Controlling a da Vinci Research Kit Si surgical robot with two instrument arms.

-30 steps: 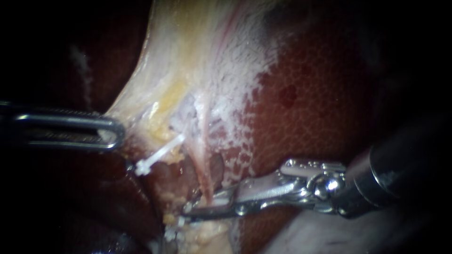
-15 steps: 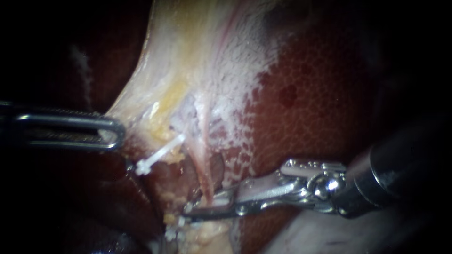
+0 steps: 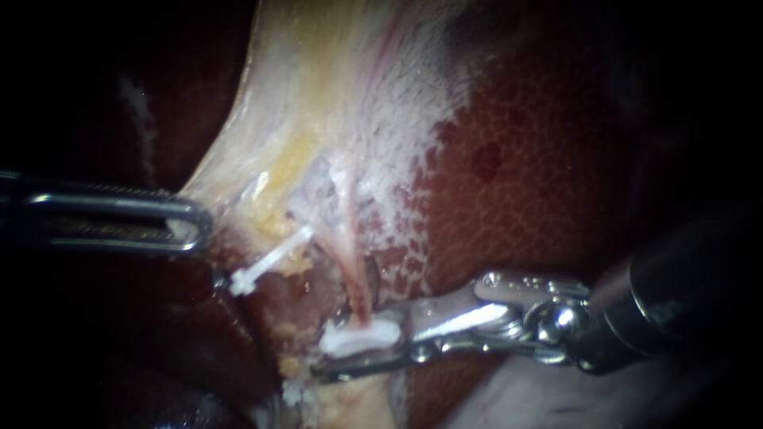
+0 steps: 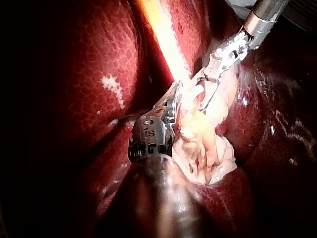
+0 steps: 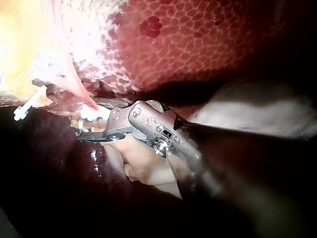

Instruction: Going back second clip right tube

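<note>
Now, over the liver (image 3: 524, 159), the gallbladder (image 3: 318, 95) is stretched taut — time to back out.
Our left instrument (image 3: 195, 226) clamps the gallbladder's edge; our right instrument (image 3: 334, 351) has its jaws parted around the right tube (image 3: 354, 278), the white second clip (image 3: 358, 338) lying across it between them. We'd draw straight back along the shaft — no snagging the clip.

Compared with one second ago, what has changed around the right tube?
A white clip now shows across the right tube, where before only metal was seen. The right instrument has opened its jaws and drawn back slightly toward its shaft. Unchanged: the left instrument holding the pale tissue, and the other clip.
</note>
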